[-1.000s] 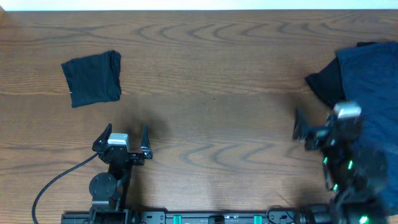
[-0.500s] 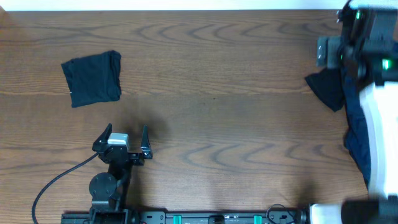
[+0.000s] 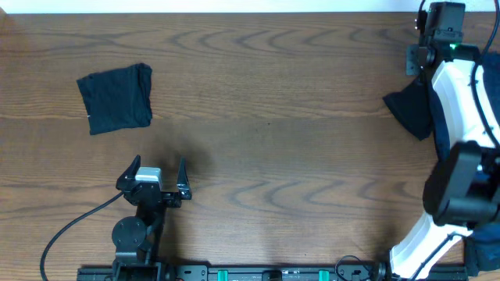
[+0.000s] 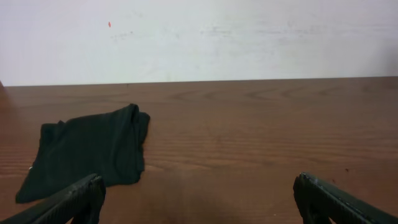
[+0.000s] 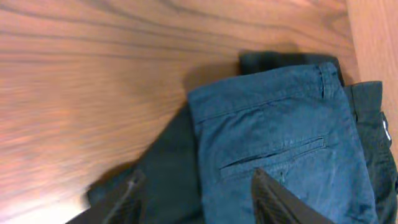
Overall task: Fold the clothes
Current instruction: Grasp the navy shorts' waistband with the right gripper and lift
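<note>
Right gripper (image 5: 198, 180), half-spread and empty, is poised over blue cloth trousers (image 5: 267, 124) at 3 o'clock for pickup. Left gripper (image 3: 157, 168) waits wide, empty.

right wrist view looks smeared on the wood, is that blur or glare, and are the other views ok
Right wrist: the table is soft at left with a pale sheen, the blue trousers crisp. Left wrist: even light, the folded dark garment sharp. Overhead: sharp, a faint shadow by the left gripper.

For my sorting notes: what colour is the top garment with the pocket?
Plain navy blue, no print; the garment shows best in the right wrist view.
</note>
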